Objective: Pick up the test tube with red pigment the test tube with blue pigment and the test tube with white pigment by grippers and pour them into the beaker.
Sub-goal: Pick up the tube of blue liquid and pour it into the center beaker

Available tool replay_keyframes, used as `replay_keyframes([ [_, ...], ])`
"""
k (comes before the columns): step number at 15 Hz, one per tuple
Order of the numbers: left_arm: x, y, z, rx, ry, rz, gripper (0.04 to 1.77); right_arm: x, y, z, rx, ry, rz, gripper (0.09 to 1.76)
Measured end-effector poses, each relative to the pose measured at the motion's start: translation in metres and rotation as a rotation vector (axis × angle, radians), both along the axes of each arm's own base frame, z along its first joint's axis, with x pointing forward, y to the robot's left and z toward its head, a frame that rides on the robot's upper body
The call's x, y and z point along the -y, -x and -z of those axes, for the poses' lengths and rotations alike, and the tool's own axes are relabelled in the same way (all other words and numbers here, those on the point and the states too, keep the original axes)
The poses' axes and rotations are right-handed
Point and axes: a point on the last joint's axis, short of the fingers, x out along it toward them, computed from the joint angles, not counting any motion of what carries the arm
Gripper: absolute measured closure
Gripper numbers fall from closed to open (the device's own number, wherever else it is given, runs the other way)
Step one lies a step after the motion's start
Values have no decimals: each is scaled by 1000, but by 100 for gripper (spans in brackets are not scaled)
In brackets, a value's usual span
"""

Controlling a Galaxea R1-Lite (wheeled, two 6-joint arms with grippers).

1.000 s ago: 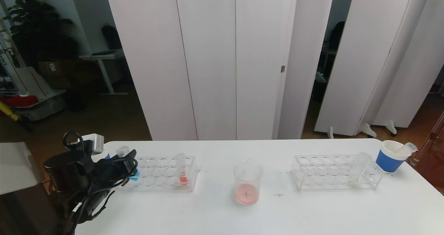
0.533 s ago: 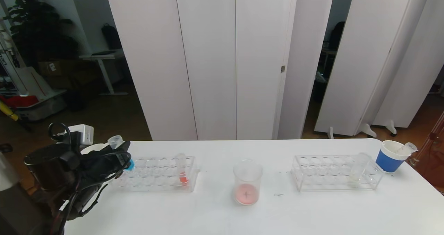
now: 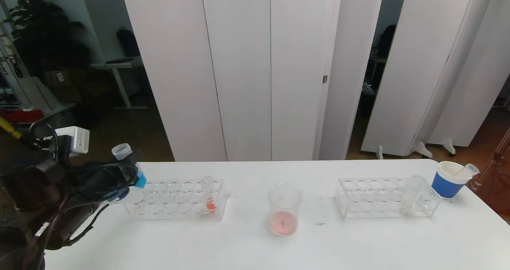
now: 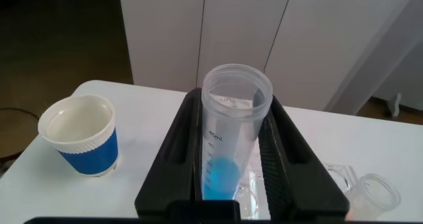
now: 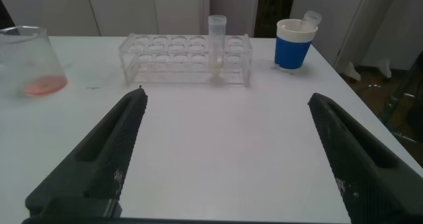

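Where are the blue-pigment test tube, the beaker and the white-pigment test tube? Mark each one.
test tube with blue pigment (image 4: 228, 131), left wrist view, clear wall.
beaker (image 3: 283, 206), head view, glass wall.
test tube with white pigment (image 5: 217, 42), right wrist view, mid-body.

Your right gripper (image 5: 225, 151) hangs over bare table (image 5: 218, 138), fingers (image 5: 109, 151) spread wide, nothing between. Beyond: rack (image 5: 185, 59) with white-pigment tube (image 5: 217, 45) upright; blue cup (image 5: 294, 45) just beside rack; beaker (image 5: 30, 62), red residue, at frame edge.
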Motion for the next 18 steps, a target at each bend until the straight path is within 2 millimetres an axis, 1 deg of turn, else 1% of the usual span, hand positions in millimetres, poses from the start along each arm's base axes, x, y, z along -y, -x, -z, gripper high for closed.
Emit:
replay_keyframes([
  [3,2,10,-27,7,0,17,122,0,0,0,0,0,-1,10],
  [6,4,22,-53,40,3,72,122,0,0,0,0,0,0,10],
  [10,17,34,-82,103,6,159,122,0,0,0,0,0,0,10],
  [14,40,42,-97,146,12,267,122,0,0,0,0,0,0,10],
  [18,66,46,-104,174,11,383,122,0,0,0,0,0,0,10],
])
